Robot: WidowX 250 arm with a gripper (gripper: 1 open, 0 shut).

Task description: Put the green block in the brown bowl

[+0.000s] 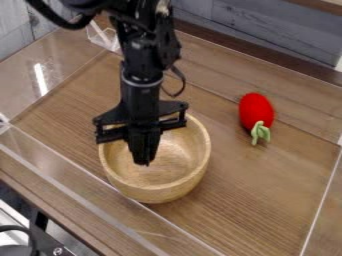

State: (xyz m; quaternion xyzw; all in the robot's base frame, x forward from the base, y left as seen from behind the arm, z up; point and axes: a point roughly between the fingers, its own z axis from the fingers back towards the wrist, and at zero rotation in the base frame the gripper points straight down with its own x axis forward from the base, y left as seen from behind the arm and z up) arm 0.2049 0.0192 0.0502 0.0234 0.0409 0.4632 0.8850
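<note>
Tan wood, thick-rimmed and round, the brown bowl sits near the front of the wooden table, and the black arm stands straight down into it. The gripper has its 2 fingers drawn together into a single dark point, with no gap showing between them; it reads as closed, its tip low inside the bowl, close to the bottom.

The green block is nowhere to be seen. It does not lie on the bare table, and no green shows in the visible part of the bowl or between the fingers. If it is in the bowl, the arm and fingers cover it; I cannot tell whether the closed fingers pinch it or hold nothing.

So progress is hard to judge. The gripper is already at the goal, which suggests either a delivery about to end or a block already dropped and hidden. What remains, at least, is a clear view of the block resting in the bowl with the fingers off it.

Off to the right, well apart from the bowl, lies 1 red strawberry toy, untouched.
</note>
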